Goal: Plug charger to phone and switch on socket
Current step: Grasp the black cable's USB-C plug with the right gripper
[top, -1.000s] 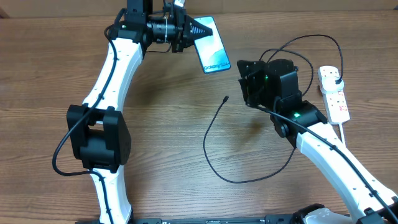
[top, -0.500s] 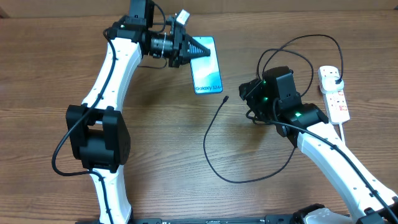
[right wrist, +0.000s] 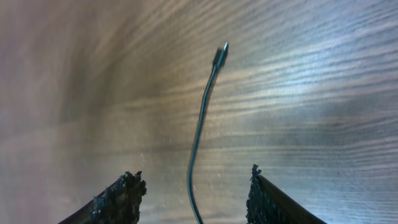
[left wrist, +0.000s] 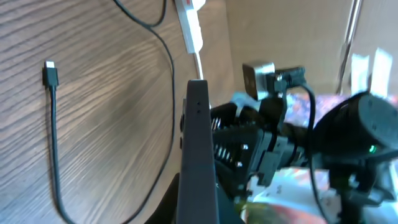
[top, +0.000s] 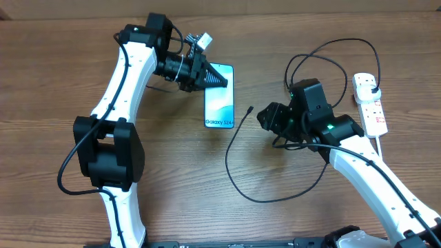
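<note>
Your left claw (top: 209, 74), seen from overhead, gripped the phone (top: 219, 105) by its far end, screen up, long axis running away from the robot. Your right claw (top: 270, 117) lay just right of the charger (top: 227, 160) and its tip (top: 249, 109), nearer than the left; the socket (top: 371, 103) sat far right. From the left wrist, the phone (left wrist: 198, 155) stood edge-on, the tip (left wrist: 50, 74) off to its left. Only the right wrist showed that claw (right wrist: 194, 175) part open and empty, cable running between its fingers (right wrist: 118, 199), tip (right wrist: 221, 53) straight ahead.

phone (top: 218, 98): blue screen, dark text | charger (right wrist: 201, 118): black | socket (top: 373, 110): white, red switches | table (top: 193, 180): brown woodgrain
</note>
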